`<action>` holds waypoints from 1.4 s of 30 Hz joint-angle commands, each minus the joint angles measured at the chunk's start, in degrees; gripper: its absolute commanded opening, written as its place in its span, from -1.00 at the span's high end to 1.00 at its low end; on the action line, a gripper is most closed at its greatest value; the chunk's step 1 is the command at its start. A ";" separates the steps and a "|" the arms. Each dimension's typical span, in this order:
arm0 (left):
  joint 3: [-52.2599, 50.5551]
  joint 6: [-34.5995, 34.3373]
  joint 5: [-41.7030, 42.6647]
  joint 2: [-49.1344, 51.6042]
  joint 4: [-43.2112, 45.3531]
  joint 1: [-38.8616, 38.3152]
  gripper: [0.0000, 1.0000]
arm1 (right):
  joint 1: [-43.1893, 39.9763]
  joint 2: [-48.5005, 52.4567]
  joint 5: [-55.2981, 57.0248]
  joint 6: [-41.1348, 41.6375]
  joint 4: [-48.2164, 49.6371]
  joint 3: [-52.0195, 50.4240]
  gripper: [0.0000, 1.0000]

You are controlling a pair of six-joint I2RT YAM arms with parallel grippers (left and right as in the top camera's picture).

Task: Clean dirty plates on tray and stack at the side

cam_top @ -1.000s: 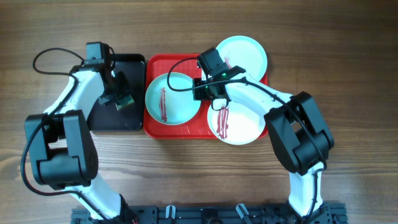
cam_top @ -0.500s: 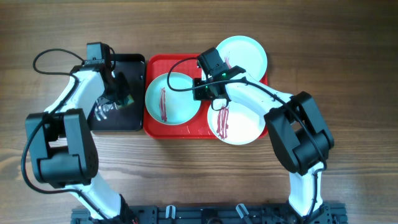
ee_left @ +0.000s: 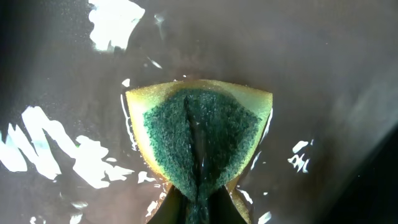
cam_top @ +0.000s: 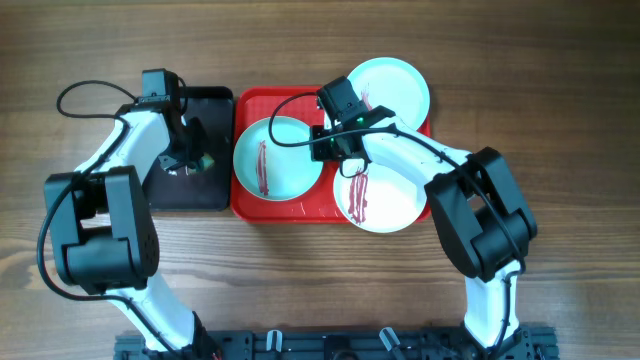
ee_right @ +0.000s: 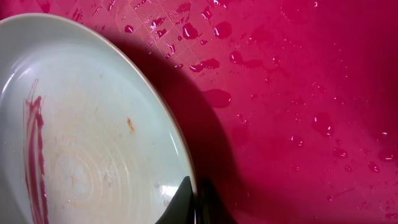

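Now your left claw [ee_left: 198, 202] is clamped on the sponge [ee_left: 199, 137] over the black tray [cam_top: 210, 190]. Your right claw [ee_right: 194, 205] pinches the rim of a streaked mint plate [ee_right: 87, 124] on the red tray [ee_right: 298, 93], toward the far edge of the table [cam_top: 560, 60].

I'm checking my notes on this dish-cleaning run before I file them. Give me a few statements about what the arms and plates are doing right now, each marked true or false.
1. The right end effector pinches the rim of a mint-blue plate lying on the red tray. True.
2. The left end effector is shut on a sponge, folding it. True.
3. That sponge is over the red tray. False: it is over the black tray.
4. Every plate is clean. False: the mint-blue plate and the white plate both carry dark red streaks.
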 commanded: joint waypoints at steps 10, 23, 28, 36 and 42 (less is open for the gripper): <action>3.67 5.05 -0.76 -9.07 -8.00 0.09 0.92 | 0.15 2.40 0.09 1.25 -0.46 0.63 0.50; 3.67 12.37 8.24 -13.66 -12.39 -1.79 0.92 | -2.25 2.38 -5.11 1.05 -0.52 0.63 0.91; 3.63 12.37 7.96 -13.66 -10.49 -7.34 0.92 | -2.56 2.38 -5.11 0.94 -0.94 0.63 0.91; 3.34 13.68 6.29 -10.40 -3.80 -12.81 0.92 | -2.56 2.38 -6.14 -0.31 -0.92 0.63 0.91; 3.34 15.34 6.05 -2.89 -1.75 -14.62 0.92 | -2.56 2.38 -6.14 -0.37 -0.92 0.63 0.92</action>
